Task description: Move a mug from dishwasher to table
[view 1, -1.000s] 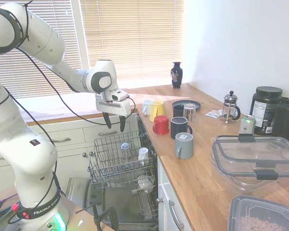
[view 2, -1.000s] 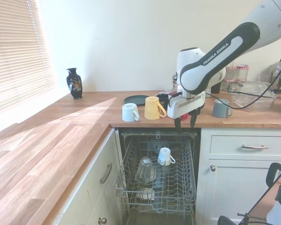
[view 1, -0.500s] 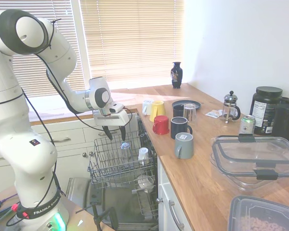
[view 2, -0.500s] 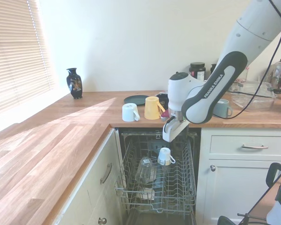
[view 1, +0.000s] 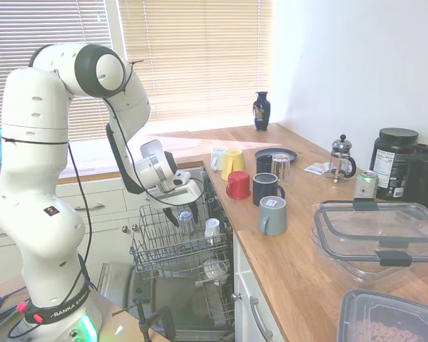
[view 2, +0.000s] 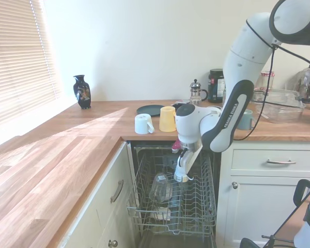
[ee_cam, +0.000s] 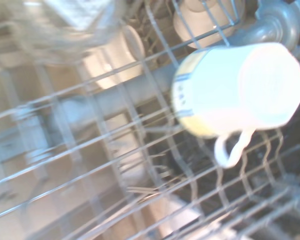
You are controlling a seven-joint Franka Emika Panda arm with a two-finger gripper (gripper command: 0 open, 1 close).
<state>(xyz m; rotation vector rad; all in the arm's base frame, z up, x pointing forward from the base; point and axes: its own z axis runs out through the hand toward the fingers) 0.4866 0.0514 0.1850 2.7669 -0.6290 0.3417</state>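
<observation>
**Approach to the upper rack.** You had the single arm bent down into the open dishwasher (view 1: 151, 246), with the pincer (view 1: 177, 214) low over the wire rack. The pincer stood fully open; nothing appeared to be held.

The mug (view 1: 212, 228) sat mouth-down in the rack, just beside the pincer on its side nearer the table (view 1: 307, 263), and apparently not yet touched. In the wrist view the mug (ee_cam: 240, 87) lay off-centre. Its base was turned towards the camera and its handle (ee_cam: 230, 147) stuck out sideways, so its long axis ran roughly along the pincer's line of approach, somewhat tilted. A short sideways shift towards the table looked necessary before any grasp.

A clear glass (view 1: 186, 222) stood off to one side of the mug.

**Count.** In the rack at the pincer's level there was one white mug and one glass. On the table beyond it there were six mugs, as far as could be counted, and one glass (view 1: 281, 167).
</observation>
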